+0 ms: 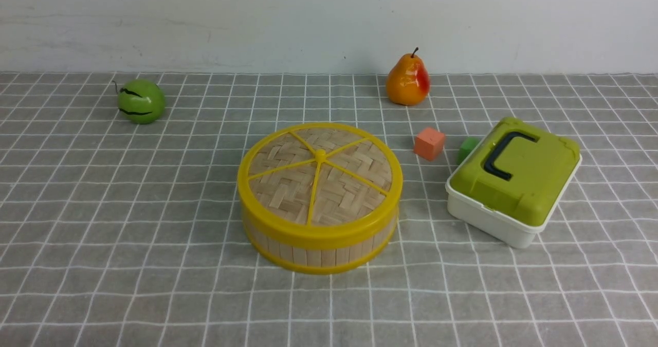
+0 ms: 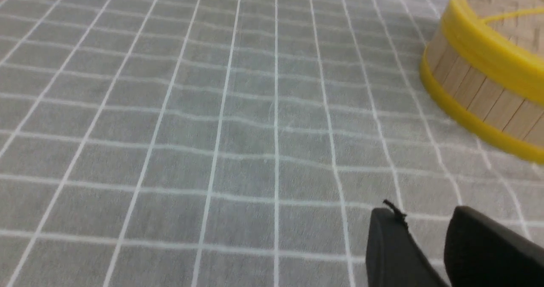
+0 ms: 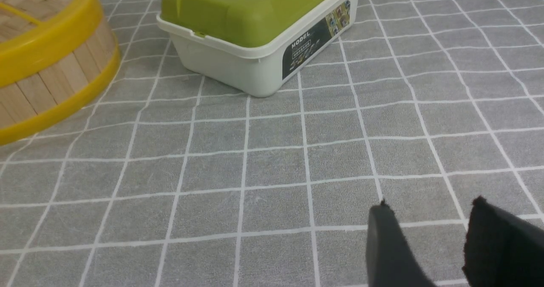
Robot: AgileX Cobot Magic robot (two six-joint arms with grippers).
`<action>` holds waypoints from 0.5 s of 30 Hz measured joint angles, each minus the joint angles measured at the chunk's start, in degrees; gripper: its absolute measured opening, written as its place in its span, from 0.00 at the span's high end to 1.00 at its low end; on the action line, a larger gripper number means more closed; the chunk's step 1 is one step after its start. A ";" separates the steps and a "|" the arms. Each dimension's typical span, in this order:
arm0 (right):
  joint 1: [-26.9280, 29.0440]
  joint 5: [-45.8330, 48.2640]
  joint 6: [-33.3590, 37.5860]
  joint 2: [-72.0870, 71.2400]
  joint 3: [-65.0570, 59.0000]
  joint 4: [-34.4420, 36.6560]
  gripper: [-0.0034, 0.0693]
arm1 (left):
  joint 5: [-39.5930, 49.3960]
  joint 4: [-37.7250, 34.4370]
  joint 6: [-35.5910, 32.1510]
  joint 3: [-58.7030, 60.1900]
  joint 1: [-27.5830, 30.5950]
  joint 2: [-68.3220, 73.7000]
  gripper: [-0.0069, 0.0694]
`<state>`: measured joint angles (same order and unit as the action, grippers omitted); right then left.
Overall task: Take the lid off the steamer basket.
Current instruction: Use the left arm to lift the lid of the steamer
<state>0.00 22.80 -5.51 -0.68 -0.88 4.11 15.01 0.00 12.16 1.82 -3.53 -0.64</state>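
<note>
The steamer basket [image 1: 318, 252] stands mid-table, a round tub with bamboo slat wall and yellow rims. The lid [image 1: 318, 177], woven bamboo with a yellow rim, yellow spokes and a centre knob, sits flat on it. Neither arm shows in the front view. In the left wrist view my left gripper [image 2: 425, 221] is open and empty over bare cloth, with the basket [image 2: 476, 87] and lid [image 2: 488, 40] some way off. In the right wrist view my right gripper [image 3: 429, 217] is open and empty over cloth, well apart from the basket [image 3: 51, 78] and lid [image 3: 46, 40].
A white box with a green lid and dark handle [image 1: 514, 180] stands right of the basket, also in the right wrist view [image 3: 259, 27]. An orange cube [image 1: 429, 143] and green cube [image 1: 467, 148] lie behind it. A pear [image 1: 408, 81] and green fruit [image 1: 141, 101] sit at the back.
</note>
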 joint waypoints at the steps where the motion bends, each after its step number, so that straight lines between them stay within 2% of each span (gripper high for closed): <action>1: 0.00 0.00 0.00 0.00 0.00 0.00 0.62 | -2.25 -0.69 0.00 0.00 0.00 0.00 0.65; 3: 0.00 0.00 0.00 0.00 0.00 0.00 0.62 | -9.94 -1.83 0.00 0.00 0.00 0.00 0.65; 4: 0.00 0.00 0.00 0.00 0.00 0.00 0.62 | -10.73 -1.83 0.00 0.00 0.00 0.00 0.65; 6: 0.00 0.00 0.00 0.00 0.00 0.00 0.62 | -23.03 -1.97 -0.30 0.00 0.00 0.00 0.65; 7: 0.00 0.00 0.00 0.00 0.00 0.00 0.62 | -23.96 -1.97 -0.26 0.00 0.00 0.00 0.65; 8: 0.00 0.00 0.00 0.00 0.00 0.00 0.62 | -31.45 -1.97 -0.26 0.00 0.00 0.00 0.65; 10: 0.00 0.00 0.00 0.00 0.00 0.00 0.62 | -36.95 -2.03 -0.09 0.00 0.00 0.00 0.65; 11: 0.00 0.00 0.00 0.00 0.00 0.00 0.62 | -43.85 -2.03 1.13 0.00 0.00 0.00 0.65; 15: 0.00 0.00 0.00 0.00 0.00 0.00 0.62 | -56.69 -2.55 4.36 0.00 0.00 0.00 0.65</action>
<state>0.00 22.80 -5.51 -0.68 -0.88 4.11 -41.68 -2.56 16.52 1.82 -3.53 -0.64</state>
